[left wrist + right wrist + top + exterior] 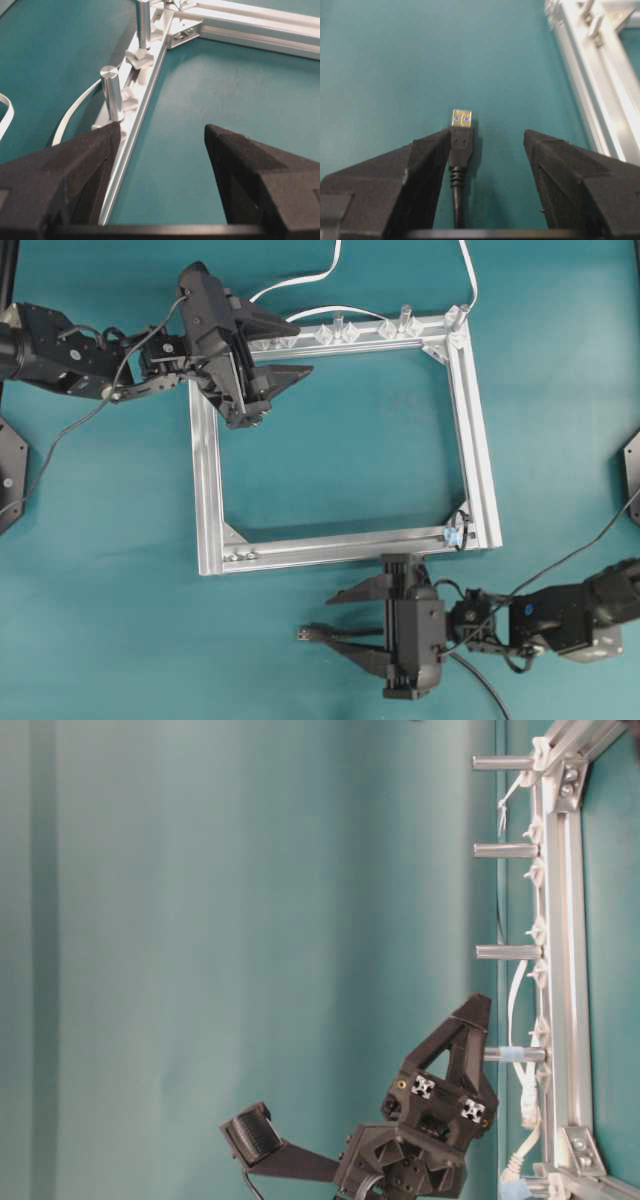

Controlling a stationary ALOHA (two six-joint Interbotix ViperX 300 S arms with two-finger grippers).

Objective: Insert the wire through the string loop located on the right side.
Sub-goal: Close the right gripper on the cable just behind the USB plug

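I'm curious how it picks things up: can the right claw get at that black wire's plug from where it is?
Probably yes. The right claw stands open with the plug between its fingers, close beside one finger, on bare table; nothing blocks it.

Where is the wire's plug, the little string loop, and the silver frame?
wire (461,142), right wrist view, on the dark plug body.
string loop (457,523), overhead view, on the thin dark ring.
silver frame (480,455), overhead view, on its right rail.
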